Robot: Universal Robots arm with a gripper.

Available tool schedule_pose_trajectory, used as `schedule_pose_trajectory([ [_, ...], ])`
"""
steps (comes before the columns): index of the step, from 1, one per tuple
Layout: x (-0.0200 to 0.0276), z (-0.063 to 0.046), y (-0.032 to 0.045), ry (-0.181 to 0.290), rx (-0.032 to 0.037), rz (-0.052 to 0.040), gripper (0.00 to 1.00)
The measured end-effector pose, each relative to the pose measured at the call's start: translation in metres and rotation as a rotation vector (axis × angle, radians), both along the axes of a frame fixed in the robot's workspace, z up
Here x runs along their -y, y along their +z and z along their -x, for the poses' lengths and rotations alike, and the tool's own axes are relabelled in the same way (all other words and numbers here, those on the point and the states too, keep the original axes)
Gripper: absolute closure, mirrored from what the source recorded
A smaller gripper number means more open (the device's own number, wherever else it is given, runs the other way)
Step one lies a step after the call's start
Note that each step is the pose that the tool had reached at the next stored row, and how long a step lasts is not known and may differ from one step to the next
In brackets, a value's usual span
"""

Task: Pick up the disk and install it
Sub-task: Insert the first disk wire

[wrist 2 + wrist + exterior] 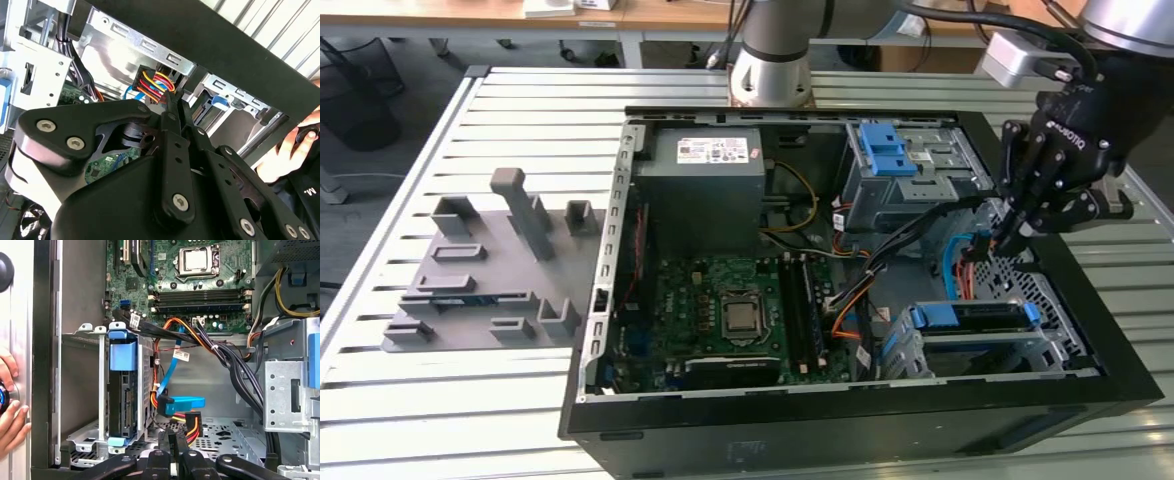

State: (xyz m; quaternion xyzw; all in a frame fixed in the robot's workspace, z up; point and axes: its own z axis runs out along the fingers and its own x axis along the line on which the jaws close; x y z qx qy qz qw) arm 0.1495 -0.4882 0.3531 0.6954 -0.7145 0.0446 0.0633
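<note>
The disk (967, 318) sits in the metal bay at the case's near corner on the exterior view's right, its blue carrier frame showing. In the first wrist view the disk (122, 400) stands on edge in that bay, blue tabs at both ends. My gripper (1001, 240) hangs inside the case above the bay, apart from the disk. Its fingers (172, 440) are nearly closed with a small gap. Their tips (172, 100) are right by a connector with red and yellow wires (155, 82), beside a loose blue data plug (185, 404).
The open tower case (854, 420) lies on a slatted table, with the motherboard (734, 310), grey power supply (707, 170) and a second drive cage with blue latches (887, 150). A grey fixture (487, 270) stands at the exterior view's left. A person's hand (10, 410) rests outside the case wall.
</note>
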Motion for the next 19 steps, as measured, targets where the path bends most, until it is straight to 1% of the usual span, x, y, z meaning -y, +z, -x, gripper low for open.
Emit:
schedule_pose_trajectory([
  [3, 0.0015, 0.002, 0.0, 0.0, 0.0012, 0.0001, 0.84],
  [5, 0.0047, 0.003, -0.0002, 0.0, 0.0024, -0.0018, 0.84],
  [7, 0.0086, 0.003, -0.0006, 0.0, 0.0039, -0.0115, 0.84],
  [10, 0.0136, 0.004, -0.001, 0.0, 0.0064, -0.0355, 0.84],
  [12, 0.0164, 0.005, -0.0014, 0.0, 0.0101, -0.052, 0.84],
  [13, 0.0174, 0.006, -0.0015, 0.0, 0.013, -0.0575, 0.84],
  [14, 0.0182, 0.008, -0.0015, 0.0, 0.0165, -0.0602, 0.84],
  [16, 0.02, 0.01, -0.0017, 0.0, 0.0232, -0.0616, 0.84],
  [19, 0.0246, 0.014, -0.0022, 0.001, 0.03, -0.0637, 0.84],
])
